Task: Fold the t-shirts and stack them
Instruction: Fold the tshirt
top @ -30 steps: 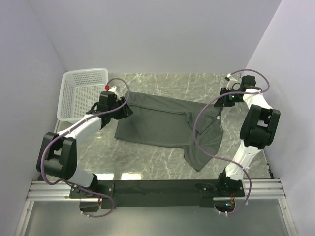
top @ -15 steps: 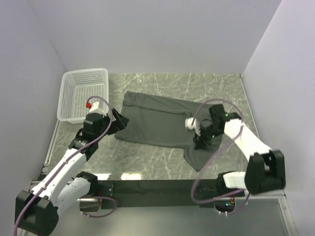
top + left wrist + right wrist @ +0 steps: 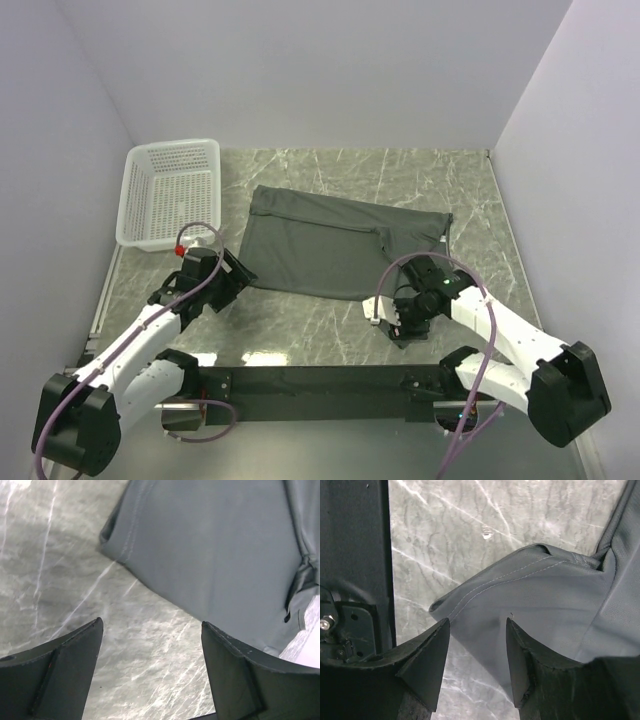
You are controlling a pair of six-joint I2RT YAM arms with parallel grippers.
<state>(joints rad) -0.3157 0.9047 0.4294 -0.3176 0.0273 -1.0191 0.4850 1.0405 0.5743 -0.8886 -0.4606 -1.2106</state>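
One dark charcoal-grey t-shirt lies spread flat across the middle of the marble table. My left gripper is open and empty just off the shirt's near-left corner, above bare marble. My right gripper is open over the shirt's near-right sleeve, whose stitched hem end points toward the front rail. The sleeve lies between and beyond the right fingers, and nothing is clamped.
A white plastic mesh basket stands at the back left of the table, empty. The black front rail with the arm bases runs along the near edge. White walls close in on the left, back and right.
Both arms have swung from the shirt's far corners back toward the near edge. The left gripper now hangs near the near-left corner, the right one over the near-right sleeve. The shirt lies as before.
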